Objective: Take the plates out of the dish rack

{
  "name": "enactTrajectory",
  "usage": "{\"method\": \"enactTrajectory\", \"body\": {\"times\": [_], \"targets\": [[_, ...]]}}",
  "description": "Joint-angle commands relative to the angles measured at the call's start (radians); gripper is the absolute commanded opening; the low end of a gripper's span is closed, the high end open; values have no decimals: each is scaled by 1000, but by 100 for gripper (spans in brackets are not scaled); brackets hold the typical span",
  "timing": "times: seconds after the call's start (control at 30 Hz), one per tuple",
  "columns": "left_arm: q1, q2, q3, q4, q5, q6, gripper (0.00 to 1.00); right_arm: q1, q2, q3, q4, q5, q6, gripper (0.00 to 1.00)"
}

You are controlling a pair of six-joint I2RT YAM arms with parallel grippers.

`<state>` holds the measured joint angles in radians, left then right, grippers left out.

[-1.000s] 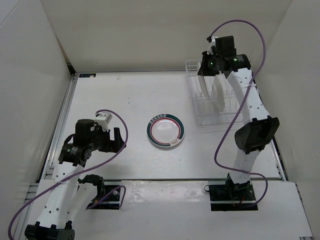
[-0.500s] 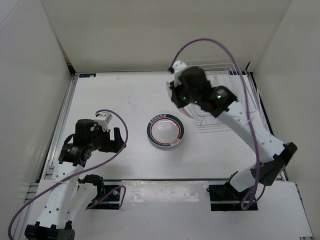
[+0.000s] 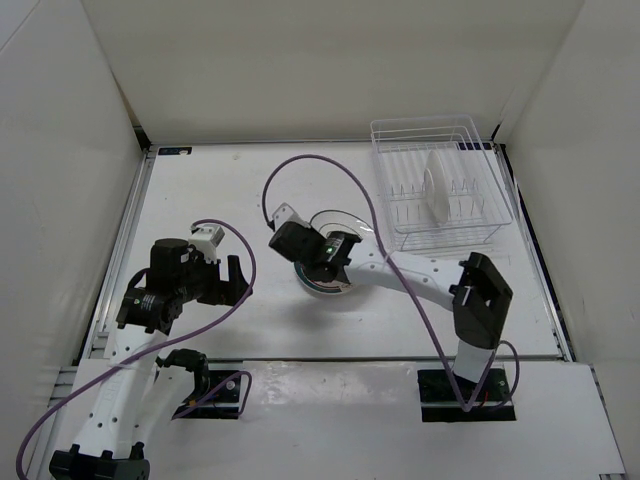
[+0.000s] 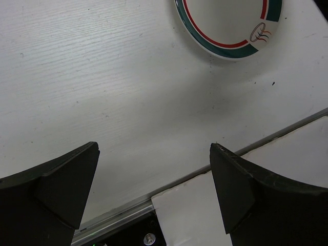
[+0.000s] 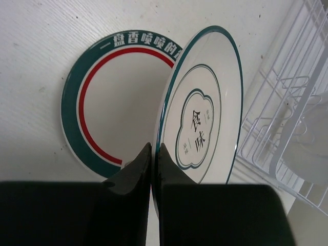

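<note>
My right gripper (image 5: 154, 148) is shut on the rim of a white plate with a thin dark rim and a grey centre motif (image 5: 202, 107). It holds the plate on edge, tilted, right above the green-and-red rimmed plate (image 5: 84, 107), which lies flat on the table. In the top view the held plate (image 3: 340, 222) and right gripper (image 3: 322, 258) are at the table's middle, over the flat plate (image 3: 330, 287). The white wire dish rack (image 3: 470, 135) stands back right with one white plate (image 3: 437, 192) upright in it. My left gripper (image 3: 235, 280) is open and empty.
The rack's wires (image 5: 287, 118) show at the right of the right wrist view. In the left wrist view the flat plate (image 4: 225, 31) lies beyond the open left gripper (image 4: 154, 174). The table's near edge strip (image 4: 215, 169) runs below. White walls enclose the table.
The right arm lifted the motif plate out of the rack and swung it left and nearer, down to over the green-and-red plate. The left arm has not moved.
</note>
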<state>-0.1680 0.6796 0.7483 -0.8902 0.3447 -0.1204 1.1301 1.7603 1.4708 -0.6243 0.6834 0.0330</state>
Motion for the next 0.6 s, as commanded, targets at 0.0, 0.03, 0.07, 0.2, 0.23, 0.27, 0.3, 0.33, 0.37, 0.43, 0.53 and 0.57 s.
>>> {"method": "enactTrajectory", "body": {"times": [0.0,0.03,0.07,0.2,0.23,0.27,0.3,0.33,0.37,0.43,0.53,0.57], "targets": [[-5,-5,3,4,22,4,100,37,57,69,84,189,2,0],[-4,-9,3,4,17,4,100,48,86,91,83,195,7,0],[-4,-11,3,4,20,4,100,56,118,104,65,217,14,0],[-4,-11,3,2,20,5,100,71,229,193,12,284,59,0],[-5,-12,3,0,19,2,100,74,238,207,6,306,64,0],[-5,-12,3,0,23,4,100,80,245,210,5,312,70,0],[-5,-11,3,0,19,5,100,83,257,210,2,320,80,0],[-4,-12,3,-1,22,4,100,89,260,210,0,333,93,0],[-4,-12,2,-1,19,4,100,91,260,207,-9,341,103,0],[-5,-15,5,2,20,4,100,97,258,206,-25,357,137,0],[-5,-12,5,2,25,4,100,102,258,191,-37,355,148,0],[-5,-11,3,2,27,1,100,102,260,191,-57,363,150,0]]}}
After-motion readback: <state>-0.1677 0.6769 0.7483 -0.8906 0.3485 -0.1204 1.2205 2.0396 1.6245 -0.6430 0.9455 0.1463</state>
